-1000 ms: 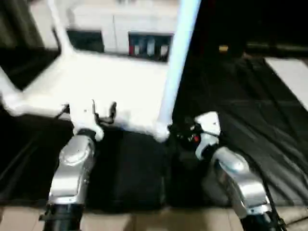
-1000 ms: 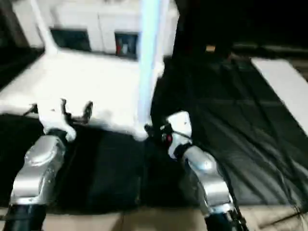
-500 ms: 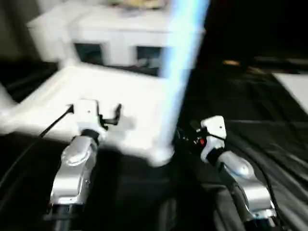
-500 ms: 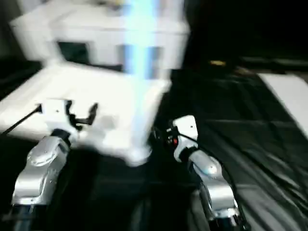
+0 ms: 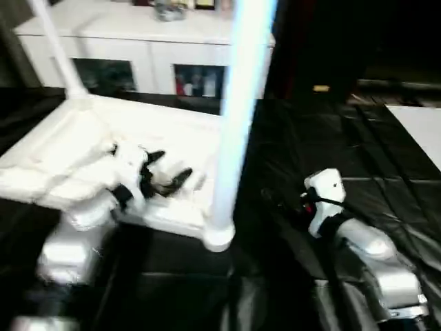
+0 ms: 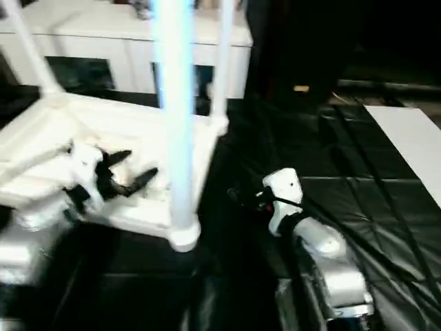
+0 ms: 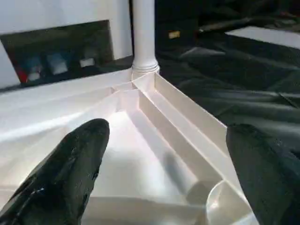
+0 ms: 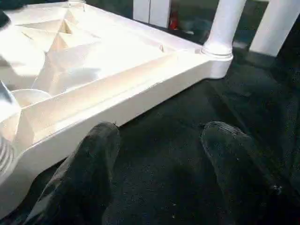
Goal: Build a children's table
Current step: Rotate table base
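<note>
The white tabletop [image 5: 83, 138] lies upside down on the black mat, ribbed underside up. Three white legs stand upright in its corner sockets: a near one [image 5: 234, 103], a far left one [image 5: 55, 48] and a far right one [image 6: 220, 62]. My left gripper [image 5: 172, 165] hovers open over the ribbed underside, close to the near leg, with nothing between its fingers [image 7: 79, 164]. My right gripper [image 8: 161, 131] is open low over the mat, to the right of the near leg's base [image 5: 219, 238], apart from the tabletop's edge [image 8: 117, 108] and holding nothing.
A white cabinet [image 5: 151, 34] with dark glass doors stands just behind the tabletop. Black sheeting [image 5: 331, 138] covers the floor to the right, with a white sheet [image 5: 420, 131] at the far right.
The camera has shifted and tilted. My left gripper has turned and reached farther over the tabletop's underside. My right gripper now stands farther from the near leg's base.
</note>
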Controlling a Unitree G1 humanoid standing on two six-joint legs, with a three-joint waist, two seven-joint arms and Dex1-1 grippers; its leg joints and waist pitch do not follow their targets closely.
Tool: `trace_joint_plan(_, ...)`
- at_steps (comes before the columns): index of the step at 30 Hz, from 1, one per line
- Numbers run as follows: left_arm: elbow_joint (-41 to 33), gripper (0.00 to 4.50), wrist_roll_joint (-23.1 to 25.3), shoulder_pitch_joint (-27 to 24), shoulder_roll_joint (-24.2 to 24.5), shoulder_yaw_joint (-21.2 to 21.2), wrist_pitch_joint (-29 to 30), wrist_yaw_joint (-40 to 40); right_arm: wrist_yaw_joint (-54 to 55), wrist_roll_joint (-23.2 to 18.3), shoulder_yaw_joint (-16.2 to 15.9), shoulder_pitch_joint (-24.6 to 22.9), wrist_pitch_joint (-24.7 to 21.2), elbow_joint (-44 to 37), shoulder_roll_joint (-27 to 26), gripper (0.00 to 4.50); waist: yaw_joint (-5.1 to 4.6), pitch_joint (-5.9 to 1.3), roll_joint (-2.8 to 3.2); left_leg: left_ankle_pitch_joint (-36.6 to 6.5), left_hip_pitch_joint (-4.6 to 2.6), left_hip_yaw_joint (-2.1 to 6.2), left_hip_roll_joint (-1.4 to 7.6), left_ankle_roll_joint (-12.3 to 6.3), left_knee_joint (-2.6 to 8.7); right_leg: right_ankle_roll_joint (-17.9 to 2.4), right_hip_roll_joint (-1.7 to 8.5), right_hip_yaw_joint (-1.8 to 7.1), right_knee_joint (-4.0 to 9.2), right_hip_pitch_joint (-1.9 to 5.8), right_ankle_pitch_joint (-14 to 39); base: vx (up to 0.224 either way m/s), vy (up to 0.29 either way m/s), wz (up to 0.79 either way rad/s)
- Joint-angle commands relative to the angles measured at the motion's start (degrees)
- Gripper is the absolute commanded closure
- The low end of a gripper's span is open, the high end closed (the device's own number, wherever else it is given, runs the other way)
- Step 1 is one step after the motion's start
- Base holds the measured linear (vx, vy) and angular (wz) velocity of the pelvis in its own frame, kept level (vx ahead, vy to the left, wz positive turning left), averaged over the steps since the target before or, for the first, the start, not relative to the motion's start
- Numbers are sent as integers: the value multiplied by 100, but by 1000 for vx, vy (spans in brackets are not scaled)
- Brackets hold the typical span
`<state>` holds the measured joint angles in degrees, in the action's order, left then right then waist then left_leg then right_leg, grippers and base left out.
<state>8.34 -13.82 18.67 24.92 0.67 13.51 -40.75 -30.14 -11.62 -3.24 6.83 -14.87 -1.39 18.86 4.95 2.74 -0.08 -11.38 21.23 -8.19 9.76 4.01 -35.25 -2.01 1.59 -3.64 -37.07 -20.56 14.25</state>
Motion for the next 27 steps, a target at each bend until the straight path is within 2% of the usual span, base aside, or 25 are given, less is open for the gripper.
trace_joint_plan(1,248,4,59,140,238,-276,98,-512,-181,-32,149,131,43,114,162,133,-23,-196,41,-1776,-144,118,373,1,557,-930,690,392,597,136,1440,-53,49,-1)
trace_joint_plan(2,325,4,85,167,360,-344,140,-727,-258,-38,144,143,40,129,226,133,-22,-192,44,-1833,-150,108,376,32,567,-812,713,407,631,123,1779,0,0,0)
trace_joint_plan(4,374,4,108,183,453,-391,169,-900,-327,-46,131,145,41,133,285,133,-22,-217,40,-1676,-123,101,393,42,579,-756,715,397,611,131,1640,0,0,0)
trace_joint_plan(5,437,4,176,209,715,-507,198,-1354,-611,-51,37,99,37,91,495,133,-9,-234,37,-1592,-115,98,397,-10,580,-737,725,394,604,136,1530,0,0,0)
trace_joint_plan(7,394,4,156,230,1027,-677,302,-1929,-950,-71,-72,38,2,28,709,133,-9,-256,43,-1415,-99,79,403,-49,565,-805,725,395,566,137,1178,0,0,0)
trace_joint_plan(8,338,4,140,247,1218,-810,363,-2248,-1163,-82,-153,-6,-4,-21,840,133,0,-253,22,-1311,-90,61,396,-118,555,-836,729,403,561,133,1046,0,0,0)
trace_joint_plan(12,317,4,127,369,1448,-1127,469,-2791,-1501,-33,-351,-70,28,-106,1038,133,21,-267,22,-1056,-93,9,389,-244,511,-997,744,401,551,126,768,0,0,0)
trace_joint_plan(16,409,22,296,506,1485,-1407,324,-3066,-1613,25,-470,-73,53,-146,1074,133,37,-275,12,-884,-79,-2,397,-309,511,-1043,735,389,533,138,585,0,0,0)
trace_joint_plan(17,457,41,389,539,1464,-1485,240,-3097,-1618,44,-489,-75,63,-153,1073,133,33,-274,28,-890,-77,-1,398,-296,511,-1060,733,384,525,141,566,0,0,0)
trace_joint_plan(19,566,44,564,612,1394,-1668,23,-3189,-1649,51,-534,-78,69,-192,1068,133,24,-266,14,-979,-87,-1,398,-293,518,-1038,724,384,552,136,686,0,0,0)
trace_joint_plan(20,596,51,596,632,1369,-1710,-31,-3216,-1669,41,-547,-81,68,-210,1069,133,29,-268,17,-1007,-87,-1,403,-278,517,-1030,739,389,550,143,738,0,0,0)
trace_joint_plan(21,619,65,653,652,1333,-1770,-59,-3213,-1678,40,-564,-93,64,-242,1063,133,28,-271,44,-1016,-92,-2,407,-270,518,-1031,738,391,552,139,733,0,0,0)
trace_joint_plan(23,809,75,862,748,1221,-1936,-259,-3138,-1702,44,-611,-130,53,-322,1046,133,24,-265,32,-1046,-86,2,413,-254,524,-1045,739,388,560,142,728,0,0,0)
trace_joint_plan(27,1026,97,982,858,1176,-2065,-439,-3143,-1731,36,-652,-163,42,-382,1042,133,34,-270,15,-1054,-87,3,410,-250,525,-999,748,388,562,147,791,0,0,0)
